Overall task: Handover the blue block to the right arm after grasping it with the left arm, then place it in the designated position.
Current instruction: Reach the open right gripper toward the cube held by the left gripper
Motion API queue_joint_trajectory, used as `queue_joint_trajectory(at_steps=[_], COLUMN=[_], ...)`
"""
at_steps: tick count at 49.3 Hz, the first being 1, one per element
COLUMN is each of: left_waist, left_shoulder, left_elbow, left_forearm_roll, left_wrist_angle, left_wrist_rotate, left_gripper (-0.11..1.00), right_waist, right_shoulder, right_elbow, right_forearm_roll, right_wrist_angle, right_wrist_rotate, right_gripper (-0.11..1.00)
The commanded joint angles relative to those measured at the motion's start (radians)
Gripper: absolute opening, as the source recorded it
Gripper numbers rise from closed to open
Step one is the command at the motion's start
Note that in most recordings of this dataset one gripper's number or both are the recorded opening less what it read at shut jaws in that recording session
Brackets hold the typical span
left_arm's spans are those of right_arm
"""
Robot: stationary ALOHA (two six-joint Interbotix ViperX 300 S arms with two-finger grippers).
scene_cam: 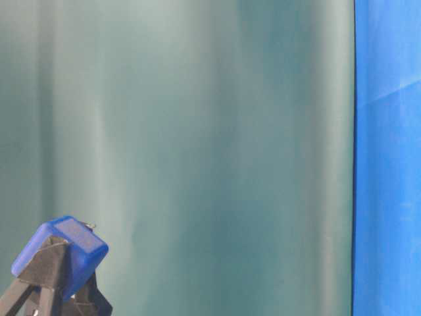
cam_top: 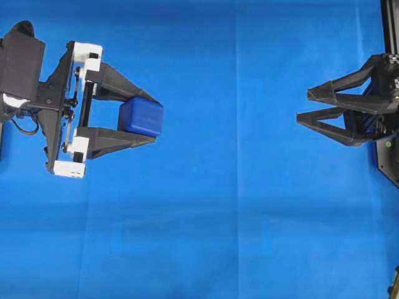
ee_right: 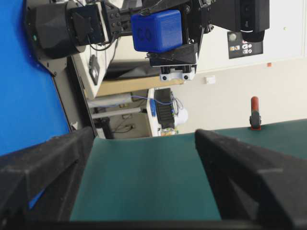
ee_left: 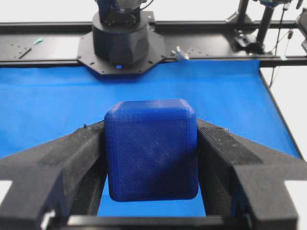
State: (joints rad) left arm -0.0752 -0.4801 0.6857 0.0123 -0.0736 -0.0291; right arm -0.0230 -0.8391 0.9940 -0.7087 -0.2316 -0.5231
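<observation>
The blue block (cam_top: 142,117) is a small dark-blue cube, held off the blue sheet between the two black fingers of my left gripper (cam_top: 156,120), which is shut on it and has white end pieces on its rail. The left wrist view shows the block (ee_left: 151,148) pinched on both sides by the fingers (ee_left: 72,155). At table level the block (scene_cam: 62,253) sits raised at the lower left. My right gripper (cam_top: 303,106) is at the right edge, turned on its side and open, and it points toward the block across a wide gap. Its wrist view shows the block (ee_right: 157,31) far ahead, with nothing between the right gripper's (ee_right: 144,136) fingers.
The blue sheet (cam_top: 218,218) covers the table. A green backdrop (scene_cam: 197,131) hangs behind. The right arm's black base (ee_left: 120,40) and a black frame rail (ee_left: 48,48) stand at the sheet's far edge in the left wrist view.
</observation>
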Motion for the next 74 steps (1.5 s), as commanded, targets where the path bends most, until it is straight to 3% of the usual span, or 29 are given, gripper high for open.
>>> queue_joint_trajectory(at_steps=[1, 48, 74], left_waist=[0.003, 0.003, 0.003], left_shoulder=[-0.015, -0.015, -0.015], left_elbow=[-0.012, -0.011, -0.008], left_forearm_roll=[0.003, 0.002, 0.002], left_wrist_angle=[-0.008, -0.006, -0.006], left_wrist_rotate=[-0.002, -0.003, -0.005], left_gripper=[0.46, 0.46, 0.46], right_waist=[0.002, 0.002, 0.002], right_shoulder=[0.002, 0.018, 0.239], right_elbow=[-0.02, -0.029, -0.201], right_forearm_roll=[0.0, 0.002, -0.002], right_wrist_angle=[-0.009, -0.011, -0.037], right_wrist_rotate=[0.002, 0.002, 0.0], right_gripper=[0.96, 0.96, 0.96])
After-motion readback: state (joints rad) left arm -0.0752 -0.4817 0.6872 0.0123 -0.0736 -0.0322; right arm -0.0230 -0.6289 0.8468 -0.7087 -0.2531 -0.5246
